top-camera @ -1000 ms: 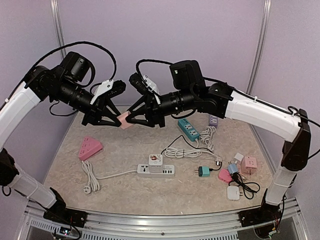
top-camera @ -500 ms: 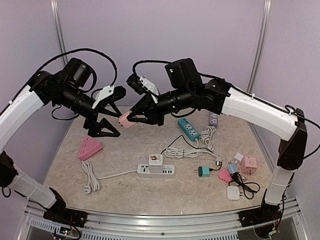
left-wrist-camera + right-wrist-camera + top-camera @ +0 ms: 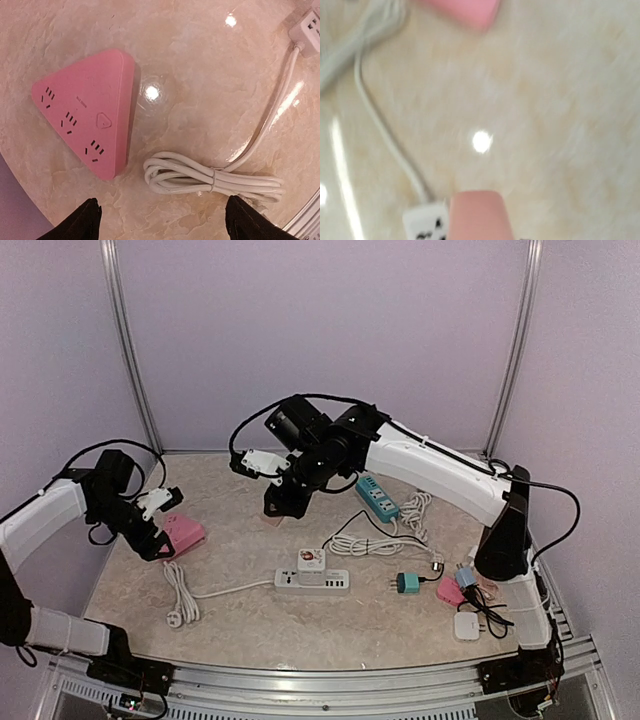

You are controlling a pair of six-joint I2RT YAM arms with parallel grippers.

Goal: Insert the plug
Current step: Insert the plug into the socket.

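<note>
Clamping the pink plug [image 3: 480, 215] between its jaws, the right end effector [image 3: 281, 507] hangs above the table [image 3: 250, 632].

Open marble table [image 3: 250, 625] runs along the near edge. 1 coiled white cable [image 3: 210, 177] lies just beside the pink triangular socket [image 3: 85, 107]. The right gripper [image 3: 278, 508], holding a pink plug [image 3: 480, 215], hangs well above the table over the back centre.

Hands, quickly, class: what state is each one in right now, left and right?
Left hand: open, holding nothing.
Right hand: closed on the pink plug, though that view is blurred.
</note>
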